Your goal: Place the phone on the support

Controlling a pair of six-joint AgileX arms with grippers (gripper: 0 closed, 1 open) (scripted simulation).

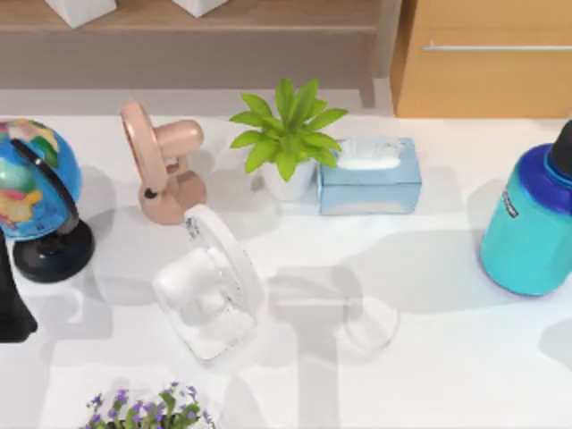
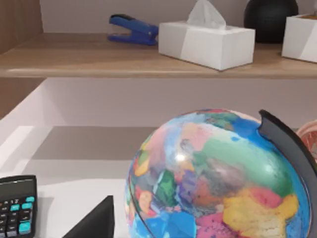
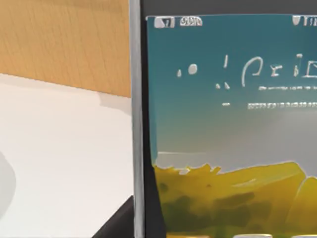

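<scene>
Right wrist view: the phone point(image 3: 223, 124) looms close, silver edge beside bare table point(image 3: 59, 158); finger state cannot be told.

phone point(image 3: 228, 124): seen close in the right wrist view, upright, screen facing the camera
edge: a silver side strip runs straight up the slab, with a black bezel just inside it
screen: lit; teal at the top fading to grey, yellow-green shapes lower down, small white marks and lines of text across the upper part, tiny white status icons along the top rim
surroundings: white tabletop point(image 3: 59, 148) beside it, a wooden panel behind
position on the tabletop: cannot tell which edge or corner it is near
support: cannot tell where it stands
</scene>
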